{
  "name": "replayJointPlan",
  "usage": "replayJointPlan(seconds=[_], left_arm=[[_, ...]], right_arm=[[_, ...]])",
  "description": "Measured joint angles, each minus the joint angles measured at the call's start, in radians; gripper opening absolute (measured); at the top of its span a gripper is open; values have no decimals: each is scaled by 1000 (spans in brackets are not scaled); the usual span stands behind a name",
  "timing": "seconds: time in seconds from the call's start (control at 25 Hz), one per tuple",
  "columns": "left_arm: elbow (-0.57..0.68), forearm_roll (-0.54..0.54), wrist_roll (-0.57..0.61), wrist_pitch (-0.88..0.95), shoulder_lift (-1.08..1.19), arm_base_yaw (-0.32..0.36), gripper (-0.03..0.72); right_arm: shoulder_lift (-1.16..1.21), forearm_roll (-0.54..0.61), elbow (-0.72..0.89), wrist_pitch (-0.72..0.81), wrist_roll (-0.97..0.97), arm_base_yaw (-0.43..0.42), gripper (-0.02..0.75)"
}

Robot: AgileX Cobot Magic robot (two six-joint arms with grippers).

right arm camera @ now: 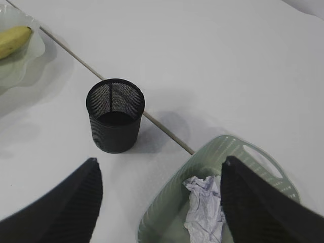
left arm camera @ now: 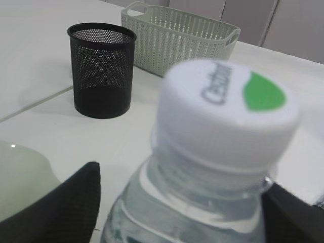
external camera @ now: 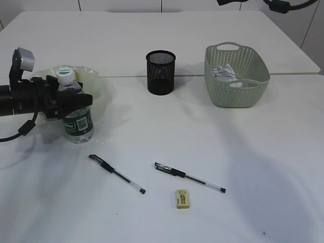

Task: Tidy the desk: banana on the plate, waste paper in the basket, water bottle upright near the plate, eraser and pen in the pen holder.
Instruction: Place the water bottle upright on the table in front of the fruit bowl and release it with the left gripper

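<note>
Exterior view shows a white surface (external camera: 212, 126) made of two tops, their seam running left to right behind the mesh pen holder (external camera: 161, 72). At 3 o'clock from that holder, the pale green basket (external camera: 236, 76) holds crumpled waste paper (external camera: 224, 72). At 9 o'clock, the plate (external camera: 91, 75) carries the banana (right arm camera: 13, 40). Just before it, the water bottle (external camera: 76, 109) stands upright between the left end effector (external camera: 76, 101) fingers, spread either side. Right end effector (right arm camera: 159, 202) hangs open above the basket. Two pens (external camera: 116, 173) and the eraser (external camera: 183, 198) lie at 6 o'clock.

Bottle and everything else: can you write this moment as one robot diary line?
water bottle upright by plate | paper in basket | pens, eraser on desk
</note>
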Motion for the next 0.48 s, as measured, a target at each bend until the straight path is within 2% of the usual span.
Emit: replayJointPlan(seconds=[0.48], left_arm=[[-45, 4, -49, 4, -36, 0, 575]], right_arm=[[0, 0, 0, 0, 0, 0, 538]])
